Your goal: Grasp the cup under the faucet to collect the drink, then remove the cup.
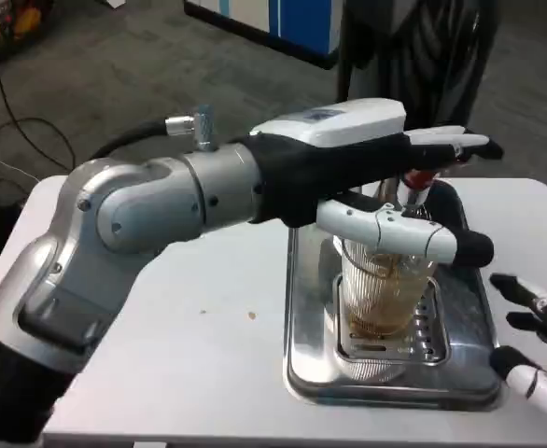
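A single camera, mounted high on the robot's head or chest, looks forward and steeply down onto a white table [208, 345]. The view is close: the left forearm [161, 201] crosses the frame from the lower left corner and looms large in the foreground. The table's near edge falls at the bottom of the frame. Beyond the table's far edge, the top of the frame takes in grey floor [133, 65] and dark cables [12, 112].

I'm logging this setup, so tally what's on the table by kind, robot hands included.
Cup: 1
Tray: 1
Robot hand, left and right: 2
Drink dispenser: 1
Total: 5
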Controlling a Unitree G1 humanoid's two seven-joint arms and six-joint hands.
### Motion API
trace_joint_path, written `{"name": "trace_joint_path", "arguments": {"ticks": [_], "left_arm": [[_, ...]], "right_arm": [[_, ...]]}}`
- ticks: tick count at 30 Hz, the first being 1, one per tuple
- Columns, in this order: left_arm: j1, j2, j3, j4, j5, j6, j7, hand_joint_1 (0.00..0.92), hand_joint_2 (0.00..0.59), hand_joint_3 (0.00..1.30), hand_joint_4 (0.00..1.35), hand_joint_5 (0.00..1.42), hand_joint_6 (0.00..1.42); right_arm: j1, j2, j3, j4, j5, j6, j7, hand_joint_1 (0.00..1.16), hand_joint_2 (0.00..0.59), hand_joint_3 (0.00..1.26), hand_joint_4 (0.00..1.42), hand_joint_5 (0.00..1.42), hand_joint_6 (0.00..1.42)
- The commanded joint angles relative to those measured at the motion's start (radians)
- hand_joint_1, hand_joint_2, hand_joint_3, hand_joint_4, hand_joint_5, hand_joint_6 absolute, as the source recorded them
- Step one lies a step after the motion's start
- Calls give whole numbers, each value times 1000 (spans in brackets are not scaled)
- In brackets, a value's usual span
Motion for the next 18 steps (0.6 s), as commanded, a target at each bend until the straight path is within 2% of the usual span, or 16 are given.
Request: {"name": "trace_joint_path", "arguments": {"ticks": [1, 9, 18], "left_arm": [[49, -3, -54, 12, 38, 20, -45, 0, 70, 94, 0, 89, 172], [57, 1, -45, 1, 46, 17, -41, 0, 76, 94, 0, 89, 172], [64, 8, -38, -11, 44, 18, -42, 0, 78, 94, 0, 88, 172]], "right_arm": [[-26, 51, 48, 22, 7, -72, -49, 465, 271, 0, 12, 86, 31], [-68, 103, 126, 50, -44, -97, -122, 535, 244, 0, 12, 114, 61], [-90, 144, 192, 75, -126, -58, -194, 590, 238, 0, 12, 120, 65]]}}
